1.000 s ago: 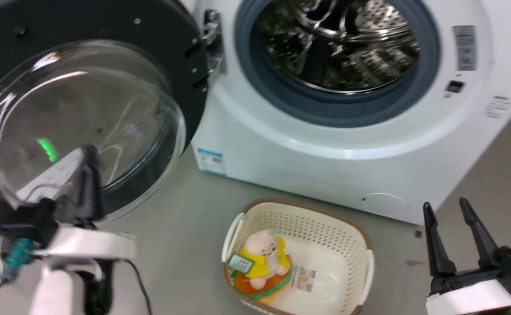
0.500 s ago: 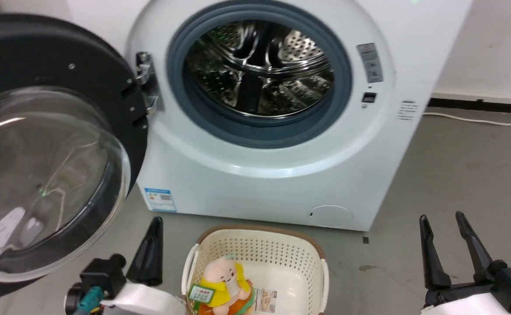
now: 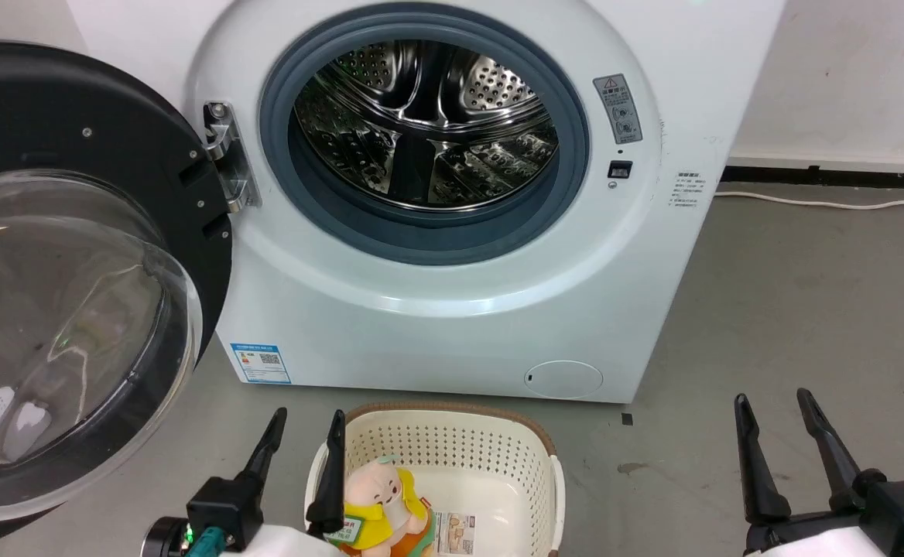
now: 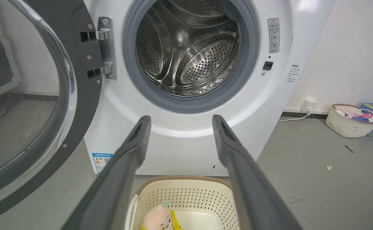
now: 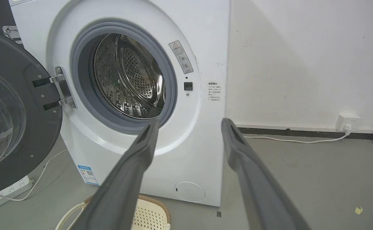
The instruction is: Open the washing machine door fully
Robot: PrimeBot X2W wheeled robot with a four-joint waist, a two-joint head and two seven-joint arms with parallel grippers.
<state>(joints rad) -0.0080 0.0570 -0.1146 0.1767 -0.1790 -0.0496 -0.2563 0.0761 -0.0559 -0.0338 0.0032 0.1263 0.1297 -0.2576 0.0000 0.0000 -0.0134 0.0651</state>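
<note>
The washing machine door (image 3: 73, 116), a black disc with a bulging clear glass bowl (image 3: 57, 333), stands swung wide open to the left on its metal hinge (image 3: 224, 155). It also appears at the left of the left wrist view (image 4: 84, 95) and the right wrist view (image 5: 30, 127). The grey-ringed steel drum opening (image 3: 421, 124) is uncovered. My left gripper (image 3: 307, 418) is open, low over the basket's left end, clear of the door. My right gripper (image 3: 773, 398) is open at the lower right, holding nothing.
A cream basket (image 3: 460, 408) holding a plush toy (image 3: 378, 495) sits on the floor before the machine. A small round white flap (image 3: 564, 379) is low on the front. A white cable (image 3: 831, 203) runs along the wall. A power strip (image 5: 1, 195) lies under the door.
The head camera has shifted, showing the machine more fully. My left gripper has come away from the door's glass and dropped beside the basket. The right gripper has shifted a little.
</note>
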